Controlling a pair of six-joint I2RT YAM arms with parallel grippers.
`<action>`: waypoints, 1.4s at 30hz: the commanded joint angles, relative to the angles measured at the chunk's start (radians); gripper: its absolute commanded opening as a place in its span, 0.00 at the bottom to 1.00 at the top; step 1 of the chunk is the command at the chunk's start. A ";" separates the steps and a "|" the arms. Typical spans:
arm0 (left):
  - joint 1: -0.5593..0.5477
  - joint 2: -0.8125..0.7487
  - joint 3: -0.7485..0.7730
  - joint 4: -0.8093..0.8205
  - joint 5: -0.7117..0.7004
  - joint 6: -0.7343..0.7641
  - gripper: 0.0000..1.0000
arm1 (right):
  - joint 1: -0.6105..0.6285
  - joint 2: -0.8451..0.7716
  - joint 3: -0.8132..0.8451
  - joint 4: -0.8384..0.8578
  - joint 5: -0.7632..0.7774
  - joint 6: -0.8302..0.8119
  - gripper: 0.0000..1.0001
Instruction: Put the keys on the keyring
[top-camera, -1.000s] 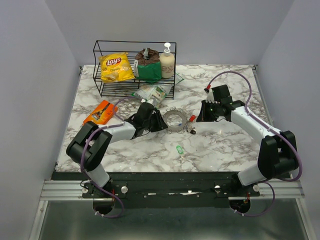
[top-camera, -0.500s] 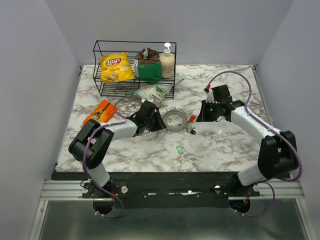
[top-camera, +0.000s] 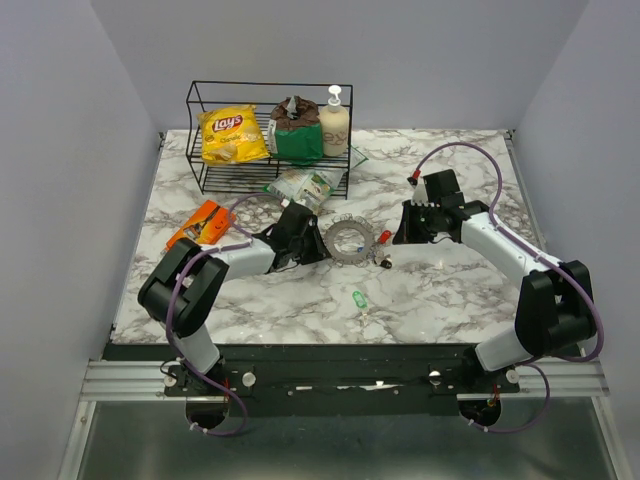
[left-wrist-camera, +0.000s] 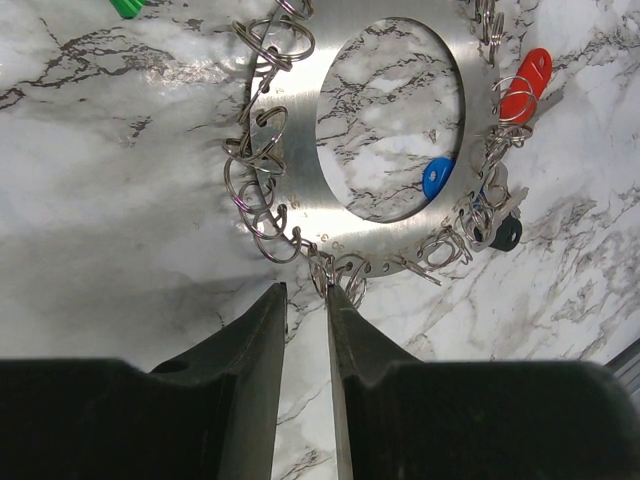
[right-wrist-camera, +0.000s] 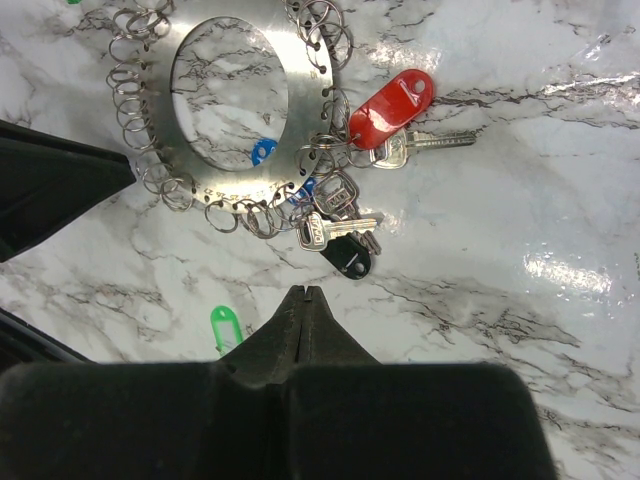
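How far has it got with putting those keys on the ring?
Partly done. Keys with a red tag, a blue tag and a black tag already seem to hang on the metal keyring. In hand: the left gripper, slightly open, sits at its edge; the right gripper is shut, empty. Left: the green-tagged key lies loose on the table.

Top view. The bare marble table (top-camera: 450, 290) at lower centre and right is open to either arm. Only the green-tagged key (top-camera: 359, 299) lies there.

Upper left is blocked by:
- the black wire rack (top-camera: 268, 140)
- the green-white pouch (top-camera: 300, 186) before it
- the orange flat packet (top-camera: 200, 224)

Flat steel ring plate edged with wire split rings (top-camera: 347, 240):
- the left gripper (left-wrist-camera: 305, 290), fingers barely parted, crowds its left rim
- the red-tagged key (top-camera: 383, 237) and black-headed key (right-wrist-camera: 348, 258) bar its right rim
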 joint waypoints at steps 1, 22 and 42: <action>0.001 0.030 0.032 0.015 -0.014 -0.008 0.28 | 0.006 0.007 -0.014 0.009 -0.011 -0.011 0.01; -0.003 0.072 0.049 0.046 0.013 -0.007 0.24 | 0.006 0.010 -0.014 0.005 -0.006 -0.012 0.01; -0.034 0.073 0.087 -0.006 -0.050 0.053 0.22 | 0.006 0.014 -0.013 0.005 -0.003 -0.011 0.01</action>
